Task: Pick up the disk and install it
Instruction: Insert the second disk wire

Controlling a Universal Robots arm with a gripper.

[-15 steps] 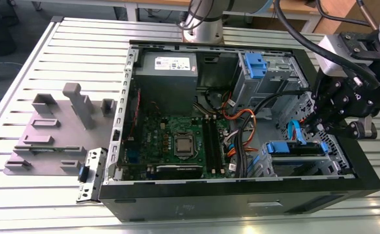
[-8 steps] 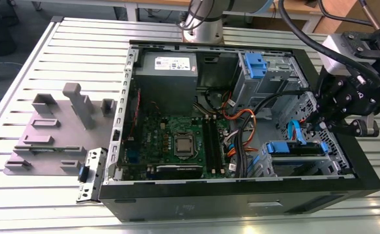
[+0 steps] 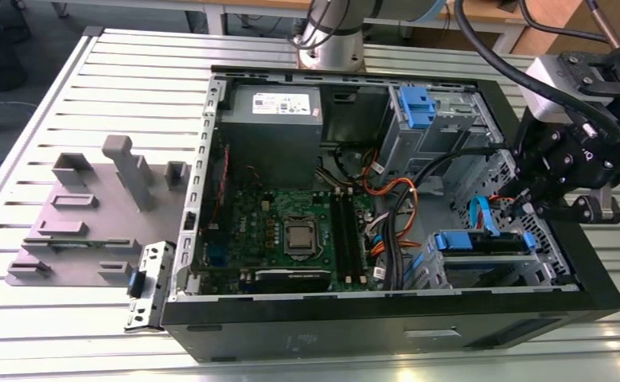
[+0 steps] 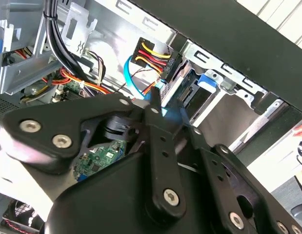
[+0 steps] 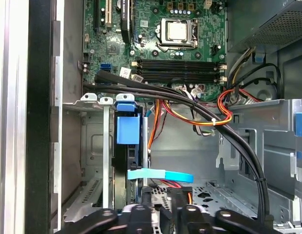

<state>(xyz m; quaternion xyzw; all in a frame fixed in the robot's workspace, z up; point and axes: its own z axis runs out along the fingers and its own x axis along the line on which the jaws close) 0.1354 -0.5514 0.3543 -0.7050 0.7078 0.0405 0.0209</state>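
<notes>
Inside the open computer case (image 3: 395, 318), near the exterior view's right, the black gripper (image 3: 522, 208) hangs over the lower drive cage (image 3: 480, 267). Whether its fingers are spread or closed cannot be told, nor whether they hold anything.

One disk (image 3: 465, 241) sits in that cage, its blue carrier handle facing up, just beside and slightly below the gripper toward the exterior view's left. In the first wrist view the same disk (image 5: 127, 146) stands edge-on in the cage slot with its blue handle toward the motherboard, and one light blue flat cable (image 5: 160, 174) lies between it and the gripper's black linkage.

Farther back, a second blue carrier (image 3: 418, 107) stands in the upper bay. One motherboard (image 3: 288, 231) covers the case floor, and one grey power-supply box (image 3: 272, 119) fills the far corner.

Outside the case, toward the exterior view's left, one grey fixture block (image 3: 87, 215) rests on the slatted table (image 3: 129, 79).
</notes>
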